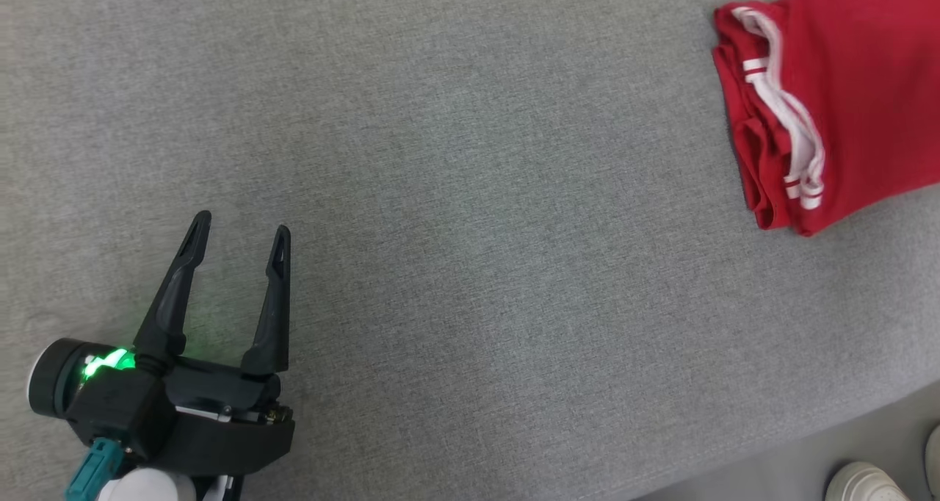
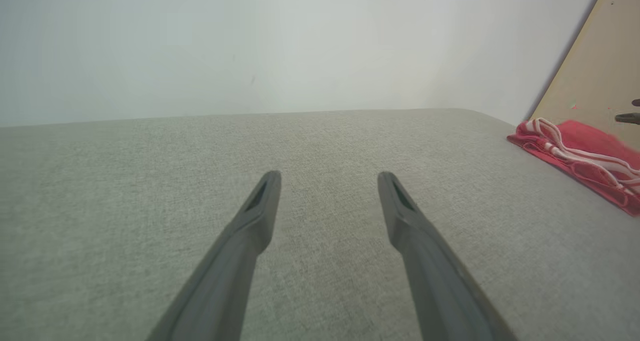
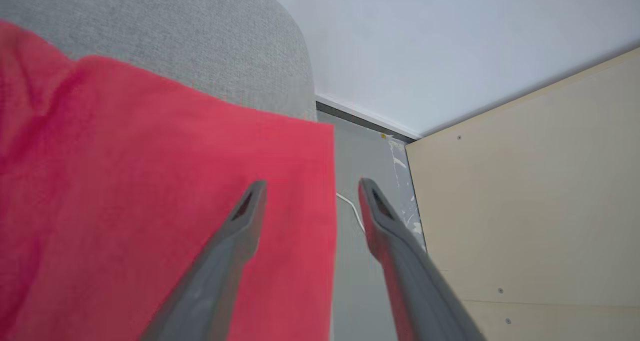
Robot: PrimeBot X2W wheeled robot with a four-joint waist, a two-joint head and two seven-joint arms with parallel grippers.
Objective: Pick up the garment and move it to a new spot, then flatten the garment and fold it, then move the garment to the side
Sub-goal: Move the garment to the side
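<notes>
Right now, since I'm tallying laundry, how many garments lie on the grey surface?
1. A folded red garment with white trim lies at the right end of the grey surface. Its folded layers could hide a smaller piece.

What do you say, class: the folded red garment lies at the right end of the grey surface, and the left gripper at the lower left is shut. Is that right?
Not quite. The left gripper is open, not shut: the head view shows its two fingers spread apart. The folded red garment does lie at the right end of the grey surface.
</notes>
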